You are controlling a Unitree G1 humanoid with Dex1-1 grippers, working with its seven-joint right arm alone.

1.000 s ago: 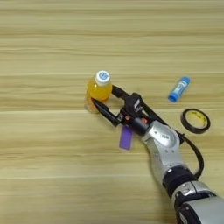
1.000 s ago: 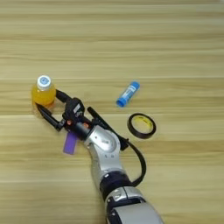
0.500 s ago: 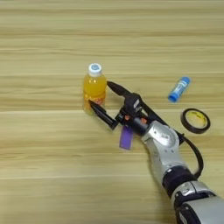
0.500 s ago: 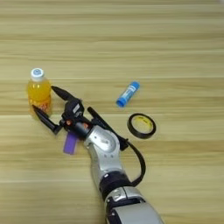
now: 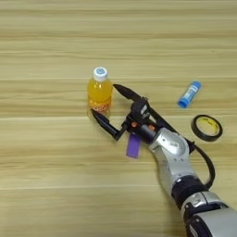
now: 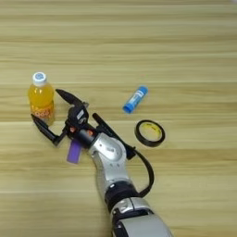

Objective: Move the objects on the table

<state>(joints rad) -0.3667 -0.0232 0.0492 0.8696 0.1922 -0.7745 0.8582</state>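
Left eye view, silver right arm reaching in from bottom right across table [image 5: 41, 176], gripper [image 5: 105, 101] spread wide, empty, just right of upright orange bottle [image 5: 99, 95], purple block [image 5: 133, 146] beneath wrist, blue tube [image 5: 190, 94] and tape ring [image 5: 207, 127] further right.

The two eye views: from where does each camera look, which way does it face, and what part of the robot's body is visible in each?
Left eye view: on the head, facing down on the table; the right arm enters from bottom right, gripper open beside the orange bottle.
Right eye view: same head, set slightly right, facing down; the same arm rises from the bottom edge.
Shared: bottle, blue tube, tape ring, purple block.
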